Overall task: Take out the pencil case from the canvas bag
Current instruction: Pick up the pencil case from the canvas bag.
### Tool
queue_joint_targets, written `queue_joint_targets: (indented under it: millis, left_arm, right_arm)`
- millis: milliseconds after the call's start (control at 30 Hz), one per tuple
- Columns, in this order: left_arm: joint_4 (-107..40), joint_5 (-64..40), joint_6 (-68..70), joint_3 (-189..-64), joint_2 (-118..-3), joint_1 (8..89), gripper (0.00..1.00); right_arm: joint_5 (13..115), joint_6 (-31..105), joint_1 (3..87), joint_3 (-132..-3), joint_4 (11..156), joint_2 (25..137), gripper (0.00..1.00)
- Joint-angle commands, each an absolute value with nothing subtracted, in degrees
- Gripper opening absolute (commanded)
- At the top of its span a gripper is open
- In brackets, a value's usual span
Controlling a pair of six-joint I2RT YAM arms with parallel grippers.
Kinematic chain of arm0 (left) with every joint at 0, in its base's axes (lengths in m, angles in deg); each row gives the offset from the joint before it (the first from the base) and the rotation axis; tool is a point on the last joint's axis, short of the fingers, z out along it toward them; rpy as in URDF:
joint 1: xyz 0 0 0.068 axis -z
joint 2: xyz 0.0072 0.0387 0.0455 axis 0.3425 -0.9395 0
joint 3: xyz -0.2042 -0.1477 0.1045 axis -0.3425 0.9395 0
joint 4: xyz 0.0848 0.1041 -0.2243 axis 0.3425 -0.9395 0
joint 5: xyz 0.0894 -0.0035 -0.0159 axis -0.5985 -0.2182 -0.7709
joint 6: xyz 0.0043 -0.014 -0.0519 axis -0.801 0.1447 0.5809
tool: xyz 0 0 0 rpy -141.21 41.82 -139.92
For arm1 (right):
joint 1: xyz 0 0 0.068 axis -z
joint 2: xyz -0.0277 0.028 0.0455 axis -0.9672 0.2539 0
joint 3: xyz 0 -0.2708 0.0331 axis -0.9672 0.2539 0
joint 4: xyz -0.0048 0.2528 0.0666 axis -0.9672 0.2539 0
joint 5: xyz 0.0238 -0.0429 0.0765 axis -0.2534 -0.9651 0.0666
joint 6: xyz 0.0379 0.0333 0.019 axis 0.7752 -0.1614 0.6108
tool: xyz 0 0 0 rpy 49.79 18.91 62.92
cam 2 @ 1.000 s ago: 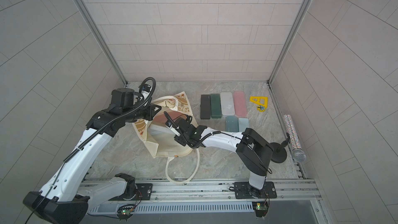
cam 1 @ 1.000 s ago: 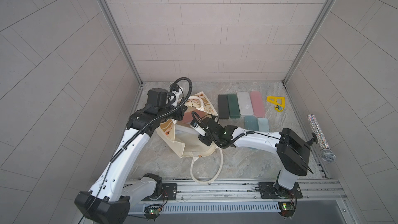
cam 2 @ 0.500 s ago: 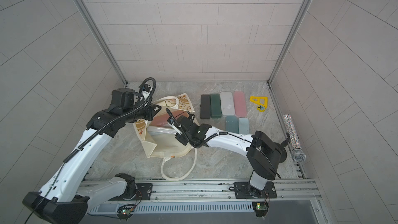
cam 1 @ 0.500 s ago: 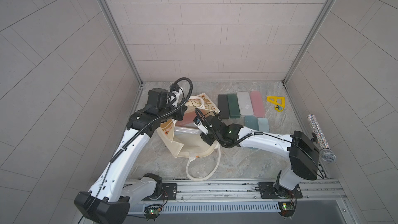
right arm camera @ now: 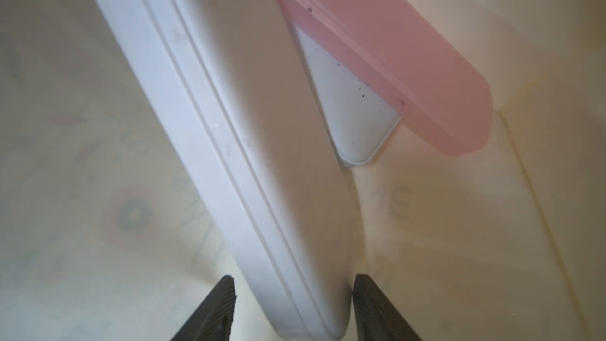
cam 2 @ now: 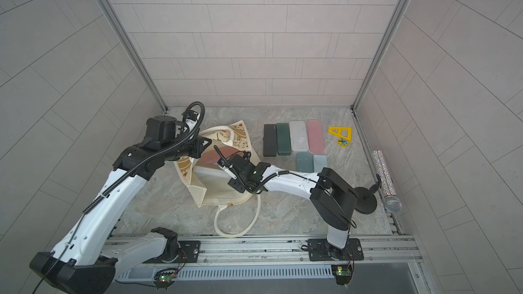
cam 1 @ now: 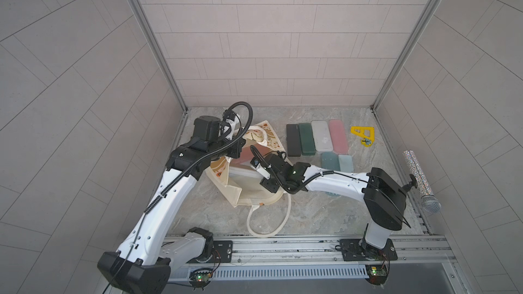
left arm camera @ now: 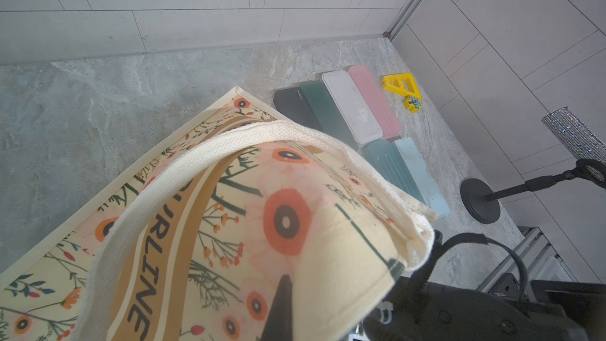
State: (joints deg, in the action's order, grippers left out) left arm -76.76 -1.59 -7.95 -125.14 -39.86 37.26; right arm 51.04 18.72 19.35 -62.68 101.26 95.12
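Where your right gripper point(right arm camera: 292, 303) reaches into the canvas bag point(cam 1: 249, 193), its jaws stand apart astride the end of the white pencil case point(right arm camera: 249, 145): one finger touches it and the other sits just clear. A pink case point(right arm camera: 377, 54) lies beyond it, also inside the bag. Your left gripper point(cam 2: 203, 145) is pinched tight on the bag's raised rim. Six more cases point(cam 1: 321, 140) lie on the table point(cam 1: 311, 216) beside the bag.

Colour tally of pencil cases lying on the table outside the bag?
black rectangular plastic pencil case: 1
dark green plastic case: 1
white plastic case: 1
pink plastic case: 1
teal plastic case: 1
light blue plastic case: 1
Total: 6
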Motion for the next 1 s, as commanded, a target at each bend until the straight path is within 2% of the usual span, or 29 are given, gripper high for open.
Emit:
queue_joint_targets:
  millis: [0,333,600,800,967]
  left_arm:
    - [-74.8,-0.5,-7.0,-127.4,-38.2,37.2,0.00]
    - [-74.6,-0.2,-7.0,-127.5,-38.3,37.2,0.00]
    - [-74.9,-0.5,-7.2,-127.6,-38.3,37.2,0.00]
    - [-75.0,-1.5,-7.3,-127.7,-38.6,37.2,0.00]
    - [-76.0,-6.2,-7.0,-128.0,-38.7,37.2,0.00]
  right_arm:
    - [49.2,15.1,19.1,-64.0,97.8,96.4,0.61]
    - [49.0,11.5,18.6,-63.8,91.7,99.3,0.56]
    - [50.1,11.9,18.5,-63.6,91.3,99.1,0.43]
    - [50.7,13.4,18.5,-63.2,91.8,97.1,0.38]
    - [50.3,16.3,18.5,-62.0,94.2,93.3,0.33]
